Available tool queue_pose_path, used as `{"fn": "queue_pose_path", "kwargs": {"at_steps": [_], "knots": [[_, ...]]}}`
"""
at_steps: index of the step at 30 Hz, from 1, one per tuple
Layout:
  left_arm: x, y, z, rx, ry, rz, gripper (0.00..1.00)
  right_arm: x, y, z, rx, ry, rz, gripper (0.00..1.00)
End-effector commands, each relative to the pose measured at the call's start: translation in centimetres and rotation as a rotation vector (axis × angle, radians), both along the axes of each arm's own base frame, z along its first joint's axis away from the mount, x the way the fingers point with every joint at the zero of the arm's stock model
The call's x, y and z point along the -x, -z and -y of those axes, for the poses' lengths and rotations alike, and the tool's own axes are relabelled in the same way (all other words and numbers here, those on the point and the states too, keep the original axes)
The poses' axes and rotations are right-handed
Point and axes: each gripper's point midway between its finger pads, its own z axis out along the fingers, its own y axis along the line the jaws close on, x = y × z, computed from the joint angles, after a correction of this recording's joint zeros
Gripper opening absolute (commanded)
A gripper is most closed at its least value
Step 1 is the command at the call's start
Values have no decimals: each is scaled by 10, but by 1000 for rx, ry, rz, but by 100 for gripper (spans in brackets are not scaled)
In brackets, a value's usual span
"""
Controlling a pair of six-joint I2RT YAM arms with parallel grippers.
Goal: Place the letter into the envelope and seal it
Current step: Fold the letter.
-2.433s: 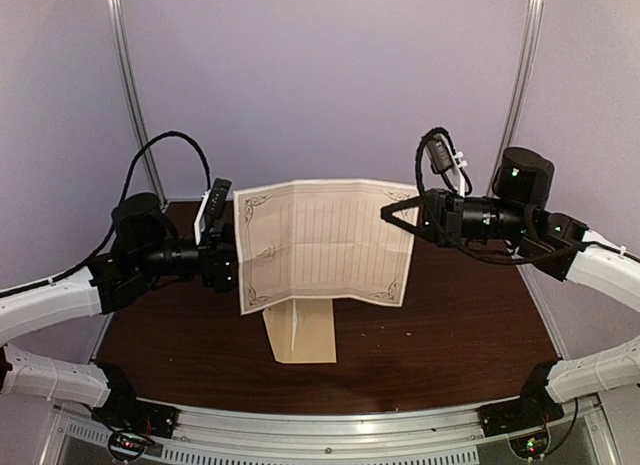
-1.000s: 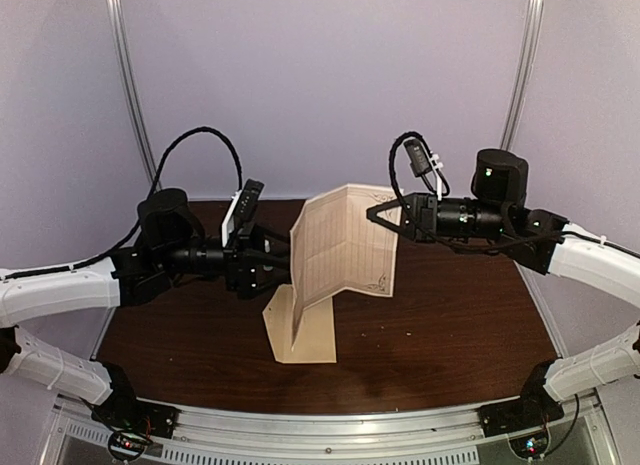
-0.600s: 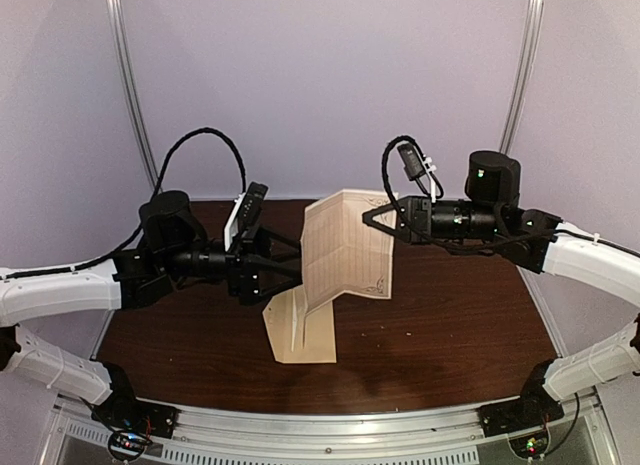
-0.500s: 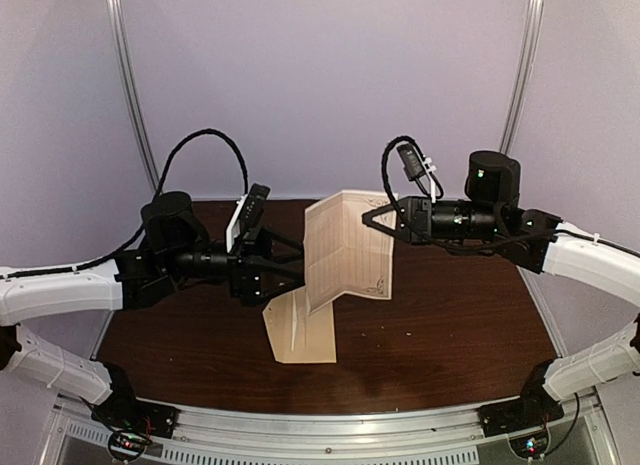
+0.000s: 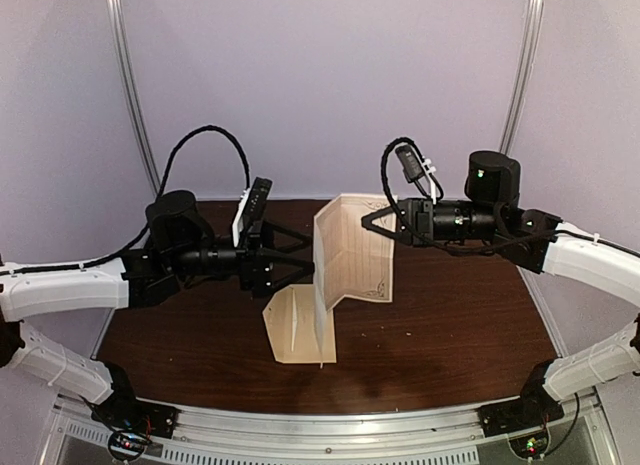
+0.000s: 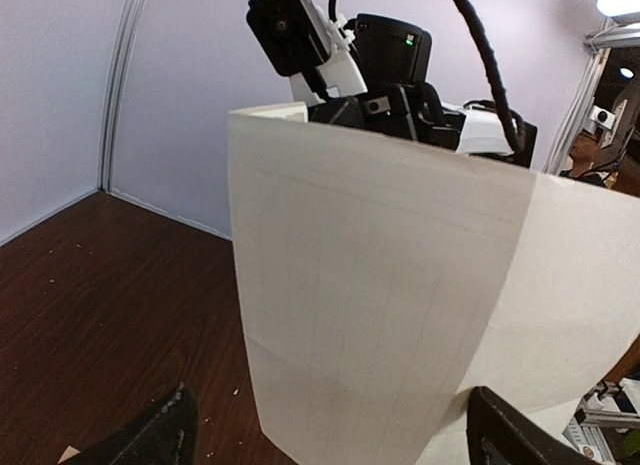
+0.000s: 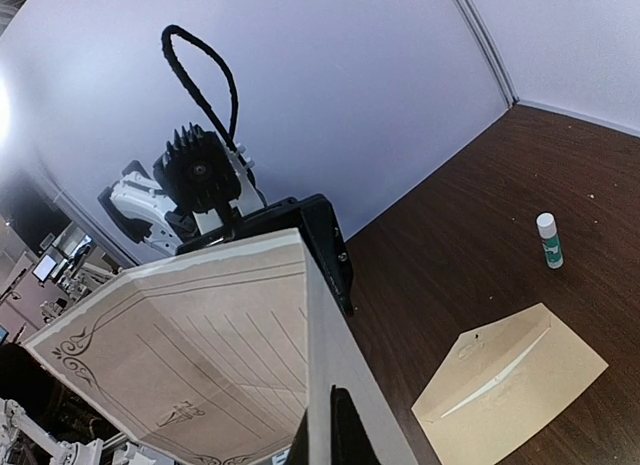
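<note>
- The letter (image 5: pixel 352 247), a cream sheet with a fine dark ornamental border and faint ruled lines, is held upright in the air above the middle of the table (image 5: pixel 450 325).
- It is bent along vertical creases into angled panels. Its printed face is turned toward the right arm, and its blank back faces the left wrist camera.
- The right gripper (image 5: pixel 367 221) is closed, pinching the letter's upper right edge.
- The left gripper (image 5: pixel 305 260) is spread wide and grasps nothing. It points at the letter's left panel, which fills the space between its fingers in the wrist view; contact cannot be judged.
- The tan kraft envelope (image 5: pixel 293 333) lies flat on the dark wooden table below the letter, partly hidden behind its lower left panel.
- A glue stick (image 7: pixel 546 240), white with a green band, is on the table near the envelope, apart from it.
</note>
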Motion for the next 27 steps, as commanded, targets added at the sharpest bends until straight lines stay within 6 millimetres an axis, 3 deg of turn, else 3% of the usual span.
{"fn": "queue_pose_path", "kwargs": {"at_steps": [1, 9, 12, 27], "knots": [[0, -31, 7, 77, 1, 82, 95, 3, -15, 0, -24, 1, 31, 0], [20, -31, 13, 54, 68, 79, 98, -11, -16, 4, -14, 89, 35, 0], [23, -30, 16, 40, 51, 66, 98, -25, -10, 8, 18, 171, 24, 0], [-6, -15, 13, 12, -136, -41, 98, -46, 9, 17, 109, 296, 6, 0]]}}
